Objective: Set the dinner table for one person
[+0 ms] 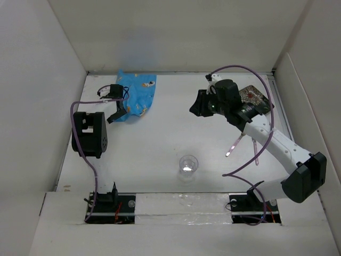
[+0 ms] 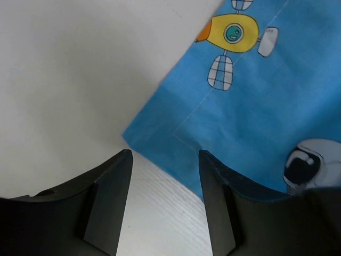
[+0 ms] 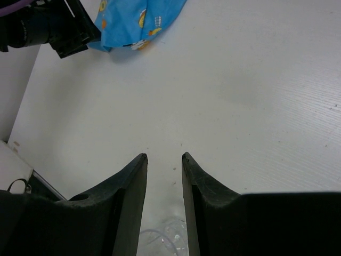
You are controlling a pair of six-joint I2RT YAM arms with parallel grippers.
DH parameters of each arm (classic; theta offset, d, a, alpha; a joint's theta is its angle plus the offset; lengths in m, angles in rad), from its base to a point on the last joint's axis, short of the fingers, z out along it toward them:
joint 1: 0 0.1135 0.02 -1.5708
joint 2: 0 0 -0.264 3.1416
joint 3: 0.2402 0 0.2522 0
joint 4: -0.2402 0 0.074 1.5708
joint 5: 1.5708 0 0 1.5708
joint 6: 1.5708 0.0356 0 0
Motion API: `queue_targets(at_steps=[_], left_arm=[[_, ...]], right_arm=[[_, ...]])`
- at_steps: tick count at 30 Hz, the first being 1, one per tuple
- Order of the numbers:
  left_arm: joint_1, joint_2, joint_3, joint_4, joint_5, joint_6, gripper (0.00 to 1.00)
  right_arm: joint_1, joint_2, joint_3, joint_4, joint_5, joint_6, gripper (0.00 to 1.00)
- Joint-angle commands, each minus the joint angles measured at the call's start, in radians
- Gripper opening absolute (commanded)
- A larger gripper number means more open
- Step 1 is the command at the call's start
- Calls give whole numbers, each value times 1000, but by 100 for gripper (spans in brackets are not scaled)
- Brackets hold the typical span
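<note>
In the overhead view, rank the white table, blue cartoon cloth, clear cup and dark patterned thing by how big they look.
1. white table
2. blue cartoon cloth
3. clear cup
dark patterned thing: the right arm hides part of it, so its place against the cup is unsure.

No lettering, number, brand or sign is legible in any of my views. The blue cartoon-print cloth mat [image 2: 256,117] at my left claw [image 2: 165,154] carries pictures only: a yellow smiling satellite [image 2: 232,33] and a white astronaut helmet [image 2: 311,165], neither showing characters.
</note>
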Motion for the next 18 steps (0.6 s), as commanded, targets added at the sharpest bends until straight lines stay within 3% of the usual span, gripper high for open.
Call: queue_targets(at_steps=[1,7,9,10,11,13,18], left_arm=[[9,60,52,-57,-56,24,49],[9,92,2,-57,-91,35,45],[9,91,-1,-51,-85,47,37],[9,92,0,-51,-80,52,18],[9,92,5,-59,-80,54,9],[9,94,11,-65,-84,60,1],[18,63,-23,-62,-76,83,0]], right_arm=[[11,-35,17,43,13,-12,38],[11,-60,5,46,30,-6,38],[11,-61,2,49,32,-6,38],[11,-62,5,49,32,-6,38],[11,-62,8,49,30,-6,38],[11,-58,14,46,29,-6,38],[2,-49,20,49,21,-7,38]])
